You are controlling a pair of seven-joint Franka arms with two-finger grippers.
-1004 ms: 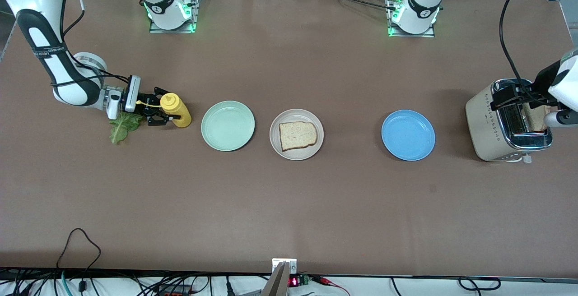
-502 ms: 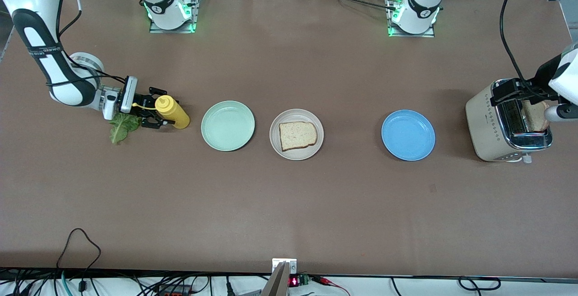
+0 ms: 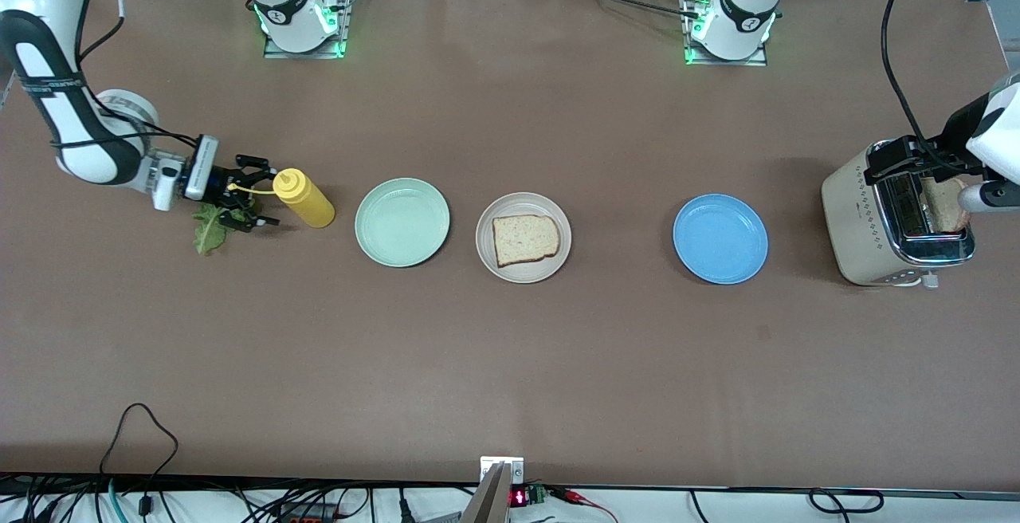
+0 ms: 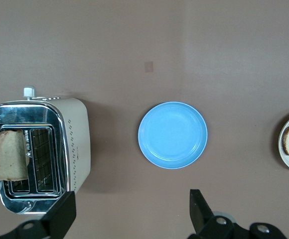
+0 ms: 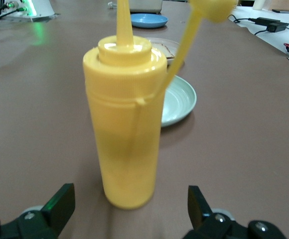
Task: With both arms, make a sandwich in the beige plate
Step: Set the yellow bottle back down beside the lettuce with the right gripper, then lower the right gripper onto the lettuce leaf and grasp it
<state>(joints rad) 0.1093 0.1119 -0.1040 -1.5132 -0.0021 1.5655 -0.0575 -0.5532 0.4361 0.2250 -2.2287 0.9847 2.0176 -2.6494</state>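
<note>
A: Where does the beige plate (image 3: 523,237) stand, and what is on it?

B: It stands on the bench (image 3: 510,363) between the mint-green plate (image 3: 402,222) and the blue plate (image 3: 720,238). One bread slice (image 3: 525,240) lies flat on it. Every other thing can be placed from that plate.

A: And the other sandwich parts?

B: The lettuce leaf (image 3: 209,230) lies on the bench toward the right arm's end, past the mint-green plate and the yellow squeeze bottle (image 3: 304,198). A second bread slice (image 4: 7,155) stands in a slot of the toaster (image 3: 896,223), which sits toward the left arm's end, past the blue plate.

A: What of the right gripper (image 3: 249,194)?

B: It is low, just beside the upright bottle and over the lettuce. Its fingers (image 5: 60,204) are spread and released, clear of the bottle on either side.

A: And the left gripper (image 4: 129,214)?

B: It hangs over the toaster, fingers (image 4: 200,211) wide apart, grasping nothing.
</note>
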